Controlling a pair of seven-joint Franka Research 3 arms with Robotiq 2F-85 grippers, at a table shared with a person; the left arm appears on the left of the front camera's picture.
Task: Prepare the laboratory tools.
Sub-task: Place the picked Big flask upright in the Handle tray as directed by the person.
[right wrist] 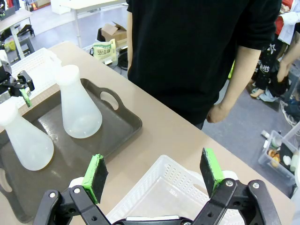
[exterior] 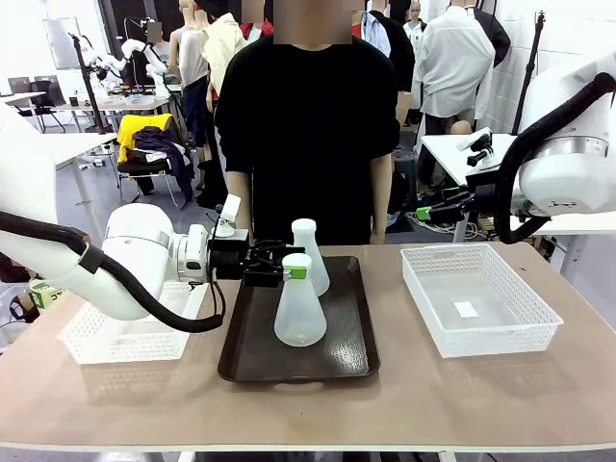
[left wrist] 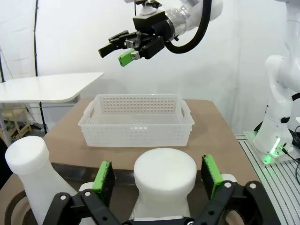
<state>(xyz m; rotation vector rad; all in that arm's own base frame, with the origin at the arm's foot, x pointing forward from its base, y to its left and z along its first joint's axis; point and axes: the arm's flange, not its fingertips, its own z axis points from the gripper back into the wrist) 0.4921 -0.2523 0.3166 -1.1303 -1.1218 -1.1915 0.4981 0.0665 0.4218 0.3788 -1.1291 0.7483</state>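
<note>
Here my left pincer [exterior: 292, 266] stood spread around the nearer frosted-white conical flask's [exterior: 299, 303] neck on the dark brown tray [exterior: 348, 354]; my wrist camera showed pads [left wrist: 104, 176] not touching. My right pincer [right wrist: 153, 176] hung open above the white mesh basket [right wrist: 159, 192].

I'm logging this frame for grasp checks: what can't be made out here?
- Left wrist view: body of the near flask, cut off by the bottom edge and the left gripper.
- Front view: right gripper too small to judge its opening.
- Front view: left basket, partly behind the left arm.
</note>
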